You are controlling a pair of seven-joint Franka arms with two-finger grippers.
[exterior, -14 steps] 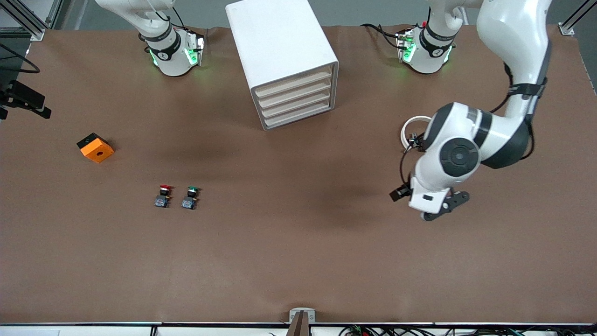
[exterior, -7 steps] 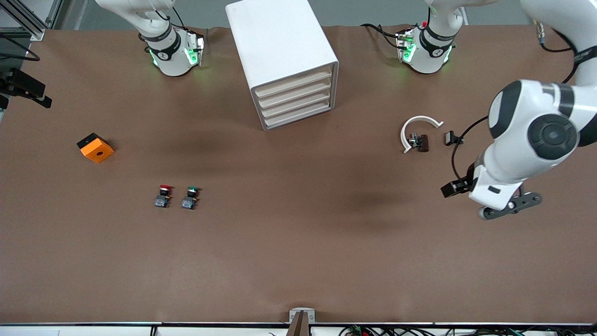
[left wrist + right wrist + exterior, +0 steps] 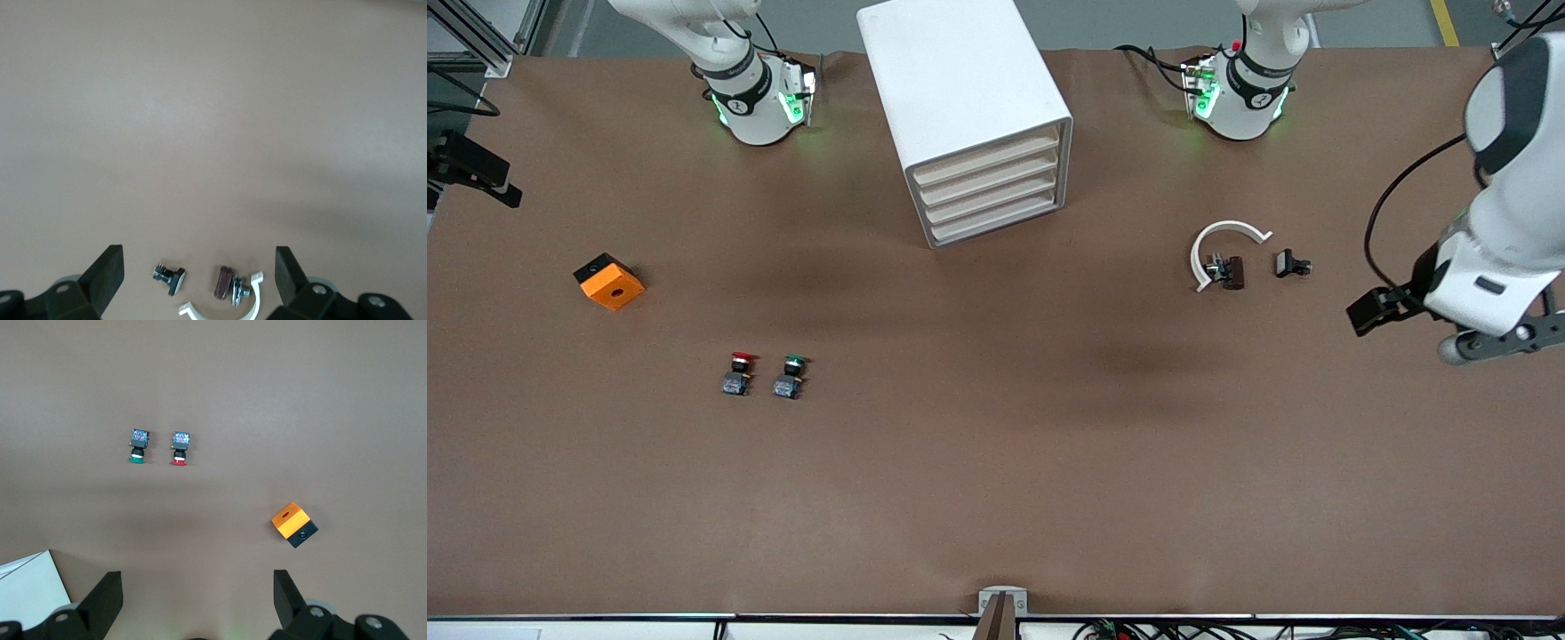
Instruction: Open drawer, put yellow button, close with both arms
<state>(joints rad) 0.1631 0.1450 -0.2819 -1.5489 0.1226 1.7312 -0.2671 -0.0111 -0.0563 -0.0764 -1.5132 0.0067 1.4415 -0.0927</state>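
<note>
From the front, the cabinet [image 3: 969, 116] stands between the two bases with all four drawers flush, so the top drawer [image 3: 985, 159] is shut and the yellow button is nowhere on the table; it may already be inside with the job about done, though that is only a guess (nothing shows the drawer's contents). Nearer the camera lie the red switch [image 3: 738, 373] and green switch [image 3: 789, 376] side by side, and an orange box [image 3: 608, 281] toward the right arm's end. Toward the left arm's end sit a white clip [image 3: 1221, 246], a brown part [image 3: 1232, 272] and a small black part [image 3: 1290, 264]. The left gripper [image 3: 1494, 342] hangs over bare table at that end; the right gripper is partly in this view, its arm waiting. In the left wrist view, the left gripper [image 3: 199, 275] has its fingers spread wide and empty above the clip [image 3: 223, 308] and both small parts. In the right wrist view, the right gripper [image 3: 197, 597] is likewise spread and empty, high over the two switches, the orange box [image 3: 293, 524] and a corner of the cabinet [image 3: 30, 590].
</note>
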